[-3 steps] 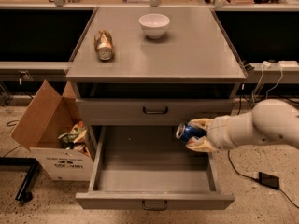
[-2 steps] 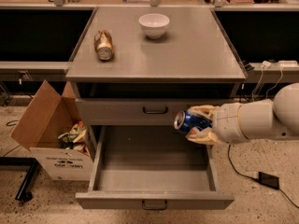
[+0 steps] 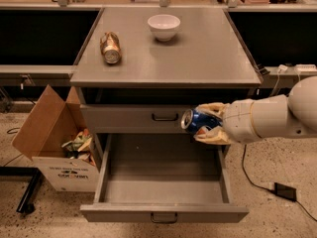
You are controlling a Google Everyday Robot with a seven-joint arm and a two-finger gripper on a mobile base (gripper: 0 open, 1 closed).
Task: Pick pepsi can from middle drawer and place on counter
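Counter [image 3: 198, 58]: white bowl [image 3: 164, 27] at back, gold-tan can [image 3: 111, 47] on side (left part); gripper [image 3: 206, 124] holding pepsi can [image 3: 194, 121] below front edge.

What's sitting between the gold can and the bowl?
Only bare counter separates gold can and bowl, in the camera view. The gripper holds the pepsi can above the open middle drawer.

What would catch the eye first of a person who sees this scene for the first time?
The gripper, at the right in front of the cabinet, holds the blue pepsi can between its fingers, over the right side of the open middle drawer. On the counter above, a gold-tan can lies on its side at the left, and a white bowl stands farther back.
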